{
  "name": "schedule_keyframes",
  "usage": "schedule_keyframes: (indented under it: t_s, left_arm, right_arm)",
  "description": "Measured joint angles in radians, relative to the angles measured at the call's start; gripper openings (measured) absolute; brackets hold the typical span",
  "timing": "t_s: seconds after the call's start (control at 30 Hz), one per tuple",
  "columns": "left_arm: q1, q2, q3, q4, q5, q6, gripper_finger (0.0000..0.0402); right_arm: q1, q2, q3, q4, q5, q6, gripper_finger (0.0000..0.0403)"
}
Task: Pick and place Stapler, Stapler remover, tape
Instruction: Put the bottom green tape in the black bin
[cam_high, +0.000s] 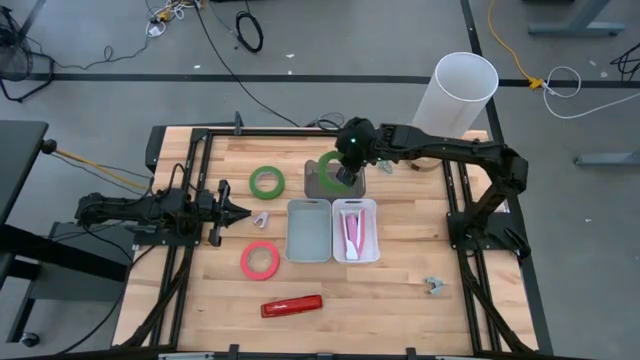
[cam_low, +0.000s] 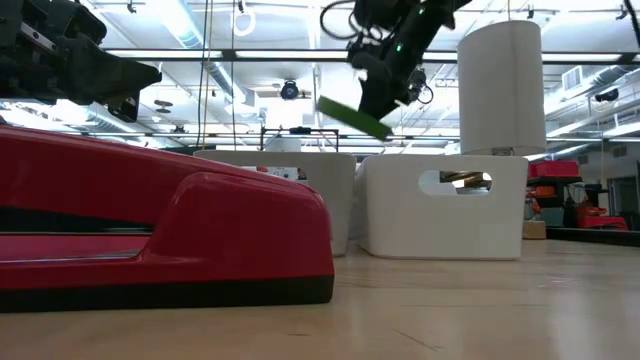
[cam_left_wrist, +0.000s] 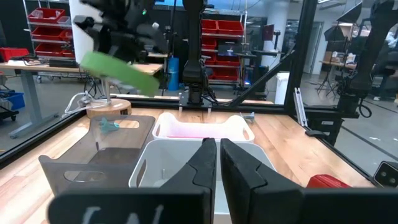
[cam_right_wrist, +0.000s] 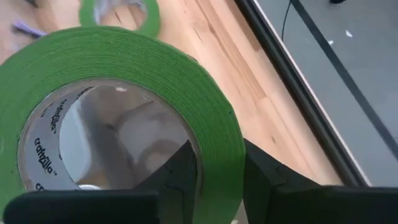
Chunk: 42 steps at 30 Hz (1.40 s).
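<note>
Nearest the low camera: red stapler (cam_low: 160, 225), flat on the wooden table (cam_low: 480, 310); behind it two white bins (cam_low: 445, 205), and above them the right gripper (cam_low: 385, 95), clamped on a tilted green tape roll (cam_low: 352, 117).

From above: same roll held over a grey tray (cam_high: 335, 185) at the table's far side. Second green roll (cam_high: 267, 182) lying to the tray's left, red roll (cam_high: 260, 260) nearer the front, stapler (cam_high: 292, 305) at the front edge. Small staple remover (cam_high: 261, 218) just ahead of the left gripper (cam_high: 243, 211), jaws shut, empty, low over the table's left side. Another small metal piece (cam_high: 434, 287) at front right; pink item (cam_high: 352, 230) inside one white bin.

Left wrist: fingers (cam_left_wrist: 239, 171) pressed together, aimed at the bins.

Right wrist: fingers (cam_right_wrist: 264, 177) pinching the roll's wall (cam_right_wrist: 211, 124).
</note>
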Motion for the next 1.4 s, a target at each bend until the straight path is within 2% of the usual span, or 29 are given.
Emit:
schedule_keyframes:
  t_s: [0.3, 0.63, 0.93, 1.4]
  left_arm:
    - [0.000, 0.000, 0.000, 0.000, 0.000, -0.001, 0.0028]
    - [0.000, 0.000, 0.000, 0.000, 0.000, 0.000, 0.0028]
    - [0.000, 0.000, 0.000, 0.000, 0.000, 0.000, 0.0028]
    - [0.000, 0.000, 0.000, 0.000, 0.000, 0.000, 0.0028]
  right_arm:
    - [-0.023, 0.126, 0.000, 0.096, 0.002, -0.035, 0.0094]
    - [-0.024, 0.201, 0.000, 0.165, 0.000, -0.022, 0.0094]
    - [-0.024, 0.224, 0.000, 0.181, -0.052, 0.023, 0.0094]
    - [-0.024, 0.224, 0.000, 0.142, -0.015, 0.075, 0.0094]
